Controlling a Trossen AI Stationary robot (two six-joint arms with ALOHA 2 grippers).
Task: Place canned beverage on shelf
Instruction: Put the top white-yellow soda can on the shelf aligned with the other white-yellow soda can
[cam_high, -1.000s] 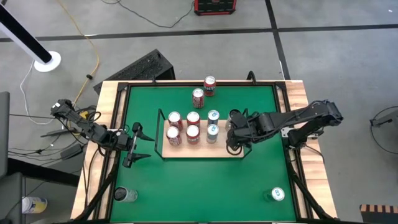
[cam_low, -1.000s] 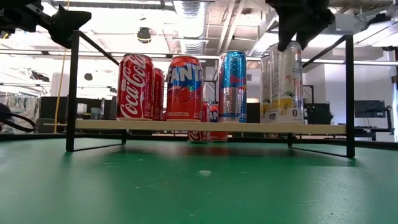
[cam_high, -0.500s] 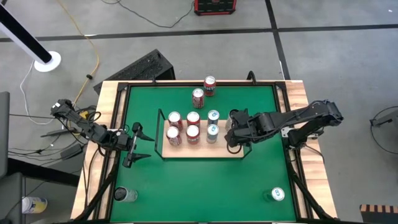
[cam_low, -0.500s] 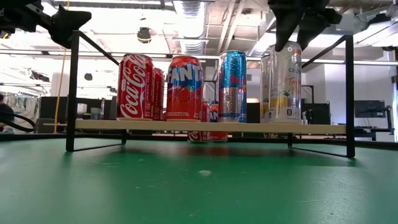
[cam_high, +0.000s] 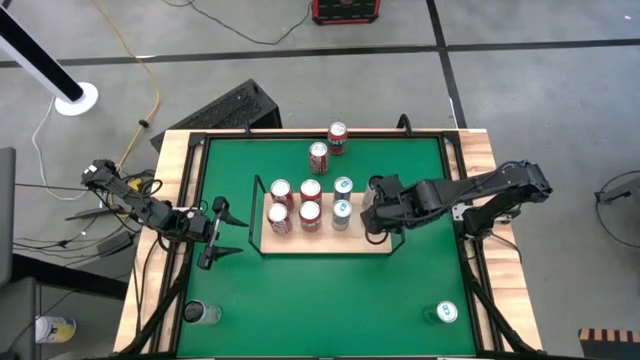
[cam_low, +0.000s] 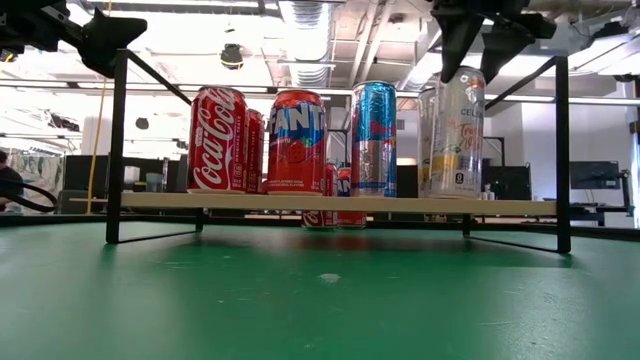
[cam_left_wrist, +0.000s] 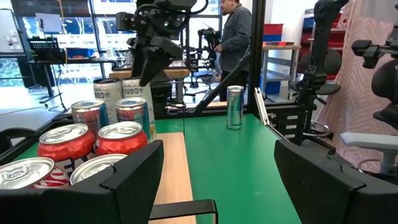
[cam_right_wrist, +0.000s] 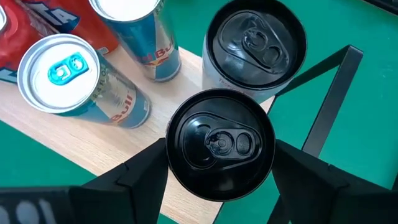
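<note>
1. I had the right gripper (cam_low: 472, 45) at the right end of the shelf (cam_high: 320, 243), straight above a pale can with a black top (cam_right_wrist: 221, 142) that stood upright on the board.
2. The one thing my next move turned on: the can sat directly beneath the gripper, its long axis vertical and in line with the fingers, so I judged the only clean way out was straight up.
3. In the low view the fingers (cam_low: 447, 50) stood spread to either side of the can's top. In the right wrist view they flanked the lid with a sliver of gap on each side, so I read the gripper as open and letting go, not clamped.
4. The can rested near the right wire rail (cam_low: 562, 150), just beside a second black-topped can (cam_right_wrist: 255, 43) behind it. Two blue cans (cam_high: 342, 197) and four red cans (cam_high: 295, 204) filled the rest of the board.
5. The right arm reached in from the table's right edge, bent down at the wrist.
6. The left gripper (cam_high: 222, 232) waited open near the table's left edge, well apart from the shelf.
7. The right arm was plainly the nearer one.
</note>
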